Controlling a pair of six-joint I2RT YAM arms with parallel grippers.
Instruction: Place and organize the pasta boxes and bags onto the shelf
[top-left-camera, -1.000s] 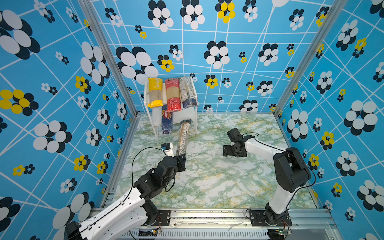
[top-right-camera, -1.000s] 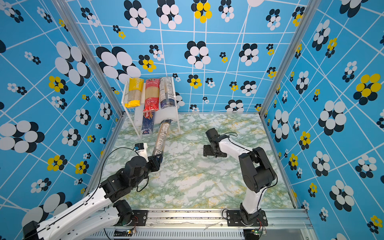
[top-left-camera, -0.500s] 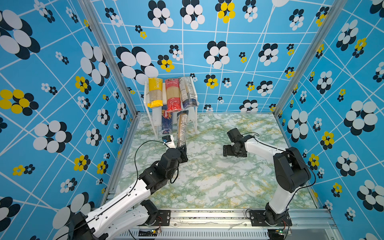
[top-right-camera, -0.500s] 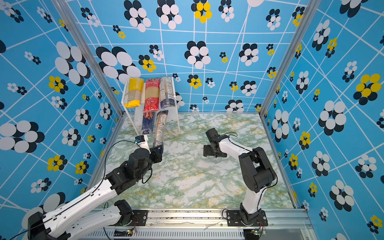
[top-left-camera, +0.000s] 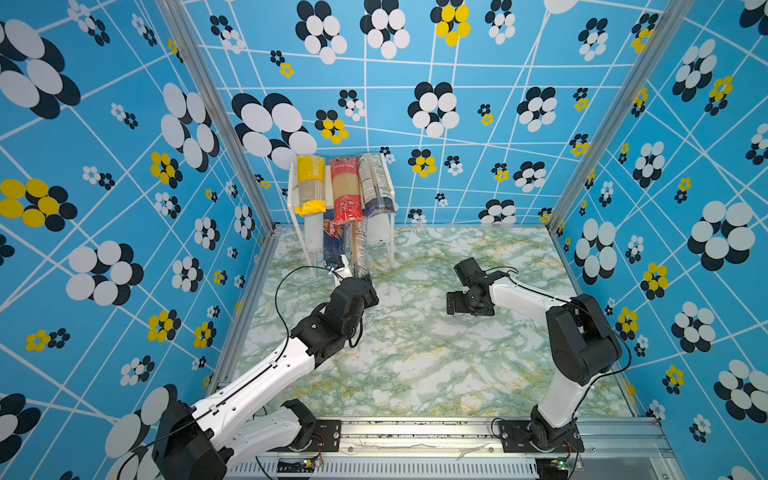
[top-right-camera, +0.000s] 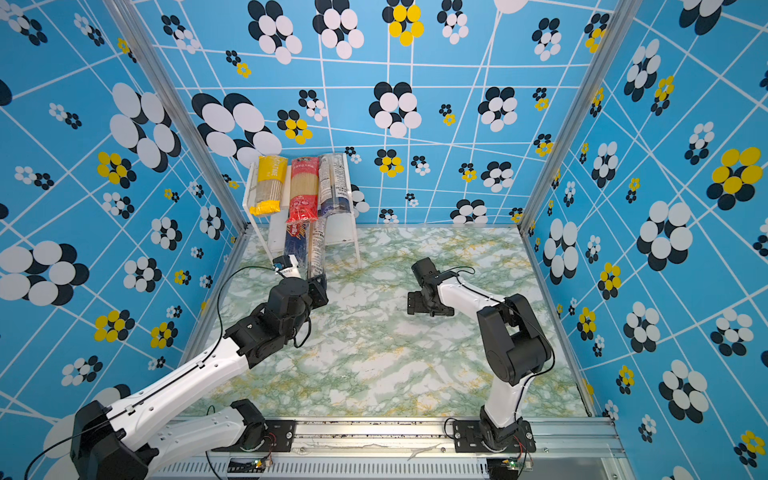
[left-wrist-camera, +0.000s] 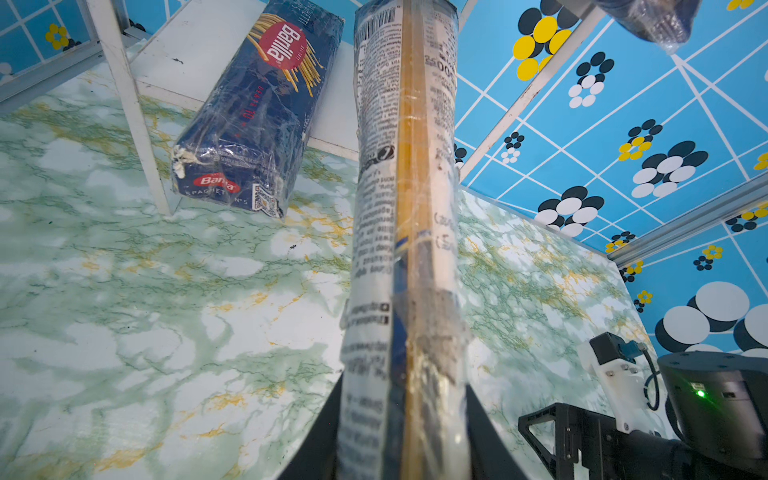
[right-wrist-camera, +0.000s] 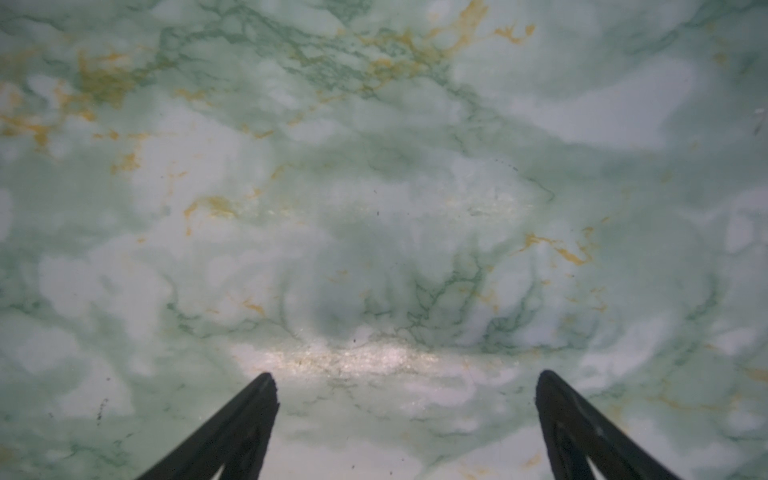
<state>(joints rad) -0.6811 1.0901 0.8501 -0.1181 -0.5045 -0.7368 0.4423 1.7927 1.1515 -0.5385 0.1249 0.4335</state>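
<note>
White shelf (top-left-camera: 379, 232): top board has yellow bag (top-left-camera: 310, 185), red bag (top-left-camera: 345, 189) & clear text bag (top-left-camera: 372, 183) side by side, ends over the front. Low board: dk blue Barilla box (left-wrist-camera: 253, 112) sticks out front. 2nd clear bag (left-wrist-camera: 405, 208) tilted just beside it.

The marbled counter (top-left-camera: 415, 365) is patterned in pale green and white with yellow veins. The flat-boarded two-tier shelf (top-left-camera: 379, 233) is white. A long plastic bag (top-left-camera: 309, 187) is coloured yellow, another long plastic bag (top-left-camera: 345, 189) red. The dark blue cardboard Barilla box (left-wrist-camera: 253, 112) is marked with a red oval. The slim clear plastic bag (left-wrist-camera: 407, 208) is covered in black print.
</note>
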